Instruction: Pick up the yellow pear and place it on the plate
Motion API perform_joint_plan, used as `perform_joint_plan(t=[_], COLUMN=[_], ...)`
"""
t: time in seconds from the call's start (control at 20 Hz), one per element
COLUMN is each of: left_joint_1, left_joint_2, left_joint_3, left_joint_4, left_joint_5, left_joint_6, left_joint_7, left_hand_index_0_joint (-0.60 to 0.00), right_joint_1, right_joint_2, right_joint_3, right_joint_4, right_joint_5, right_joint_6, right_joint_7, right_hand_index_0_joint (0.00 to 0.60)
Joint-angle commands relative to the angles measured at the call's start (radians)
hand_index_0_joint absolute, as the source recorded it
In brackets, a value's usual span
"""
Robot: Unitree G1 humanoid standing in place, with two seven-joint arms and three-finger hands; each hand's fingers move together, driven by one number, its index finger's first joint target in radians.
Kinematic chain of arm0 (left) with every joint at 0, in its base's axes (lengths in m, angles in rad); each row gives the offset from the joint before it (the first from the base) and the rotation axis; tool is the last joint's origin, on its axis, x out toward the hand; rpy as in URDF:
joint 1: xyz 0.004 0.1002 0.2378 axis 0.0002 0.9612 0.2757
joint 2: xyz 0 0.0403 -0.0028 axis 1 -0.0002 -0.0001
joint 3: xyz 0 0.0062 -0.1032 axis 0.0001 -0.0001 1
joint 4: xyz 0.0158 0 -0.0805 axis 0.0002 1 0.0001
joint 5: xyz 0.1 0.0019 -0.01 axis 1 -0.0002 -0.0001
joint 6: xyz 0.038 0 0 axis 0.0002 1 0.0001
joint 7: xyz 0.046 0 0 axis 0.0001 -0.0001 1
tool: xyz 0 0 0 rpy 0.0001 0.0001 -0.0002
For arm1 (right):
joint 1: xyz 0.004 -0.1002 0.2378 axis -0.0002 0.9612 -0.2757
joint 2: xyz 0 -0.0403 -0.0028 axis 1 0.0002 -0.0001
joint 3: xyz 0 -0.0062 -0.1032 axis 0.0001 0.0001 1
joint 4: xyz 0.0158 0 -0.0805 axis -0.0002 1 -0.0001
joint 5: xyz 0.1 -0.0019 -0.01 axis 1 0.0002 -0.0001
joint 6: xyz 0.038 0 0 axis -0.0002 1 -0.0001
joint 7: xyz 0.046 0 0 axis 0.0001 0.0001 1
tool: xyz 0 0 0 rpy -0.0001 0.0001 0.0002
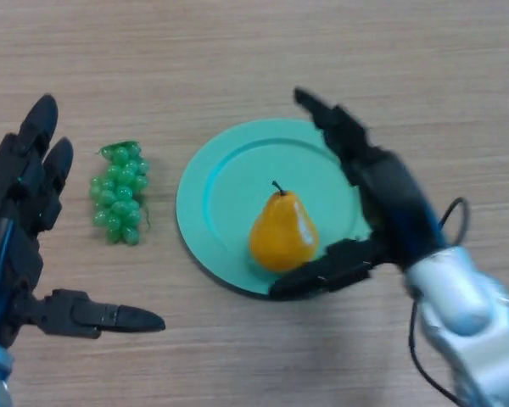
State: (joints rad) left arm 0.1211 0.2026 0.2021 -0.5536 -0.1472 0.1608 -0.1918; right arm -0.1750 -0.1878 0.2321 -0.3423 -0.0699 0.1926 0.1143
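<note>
The yellow pear (282, 231) lies on its side on the near part of the teal plate (229, 182), stem pointing to the far side. My right hand (388, 197) is open over the plate's right side, its fingers stretched past the far rim and its thumb lying along the near rim just below the pear; it is not gripping the pear. My left hand (17, 220) is open at the left edge, fingers straight and thumb pointing right over the table.
A bunch of green grapes (119, 192) lies on the wooden table (237, 59) between my left hand and the plate.
</note>
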Motion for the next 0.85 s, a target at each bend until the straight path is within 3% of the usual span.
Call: perform_joint_plan(t=[0.05, 0.15, 0.2, 0.3, 0.4, 0.65, 0.85], left_joint_1=[-0.052, -0.066, -0.068, -0.047, -0.019, 0.004, -0.012], left_joint_2=[0.041, 0.043, 0.043, 0.04, 0.026, 0.016, 0.027], left_joint_3=[0.028, 0.01, 0.0, -0.029, -0.053, -0.069, -0.041], left_joint_4=[-0.053, -0.032, -0.03, -0.036, -0.016, 0.005, -0.057], left_joint_5=[-0.048, -0.05, -0.047, 0.018, 0.03, 0.013, -0.033], left_joint_6=[-0.076, -0.094, -0.105, -0.138, -0.174, -0.201, -0.106], left_joint_7=[-0.005, -0.008, -0.002, -0.035, -0.048, -0.026, -0.029], left_hand_index_0_joint=[0.0, 0.0, 0.0, 0.0, 0.0, 0.0, 0.0], right_joint_1=[0.036, 0.12, 0.176, 0.281, 0.336, 0.342, 0.312], right_joint_2=[-0.01, -0.043, -0.057, -0.052, -0.035, -0.026, -0.033], right_joint_3=[-0.164, -0.258, -0.303, -0.356, -0.369, -0.372, -0.372], right_joint_4=[-0.183, -0.27, -0.264, -0.184, -0.168, -0.224, -0.307], right_joint_5=[-0.005, 0.048, 0.042, -0.031, -0.012, 0.026, 0.085], right_joint_6=[-0.017, -0.014, -0.085, -0.297, -0.351, -0.305, -0.167], right_joint_7=[0.054, 0.088, 0.093, 0.091, 0.096, 0.095, 0.122], right_hand_index_0_joint=[0.0, 0.0, 0.0, 0.0, 0.0, 0.0, 0.0])
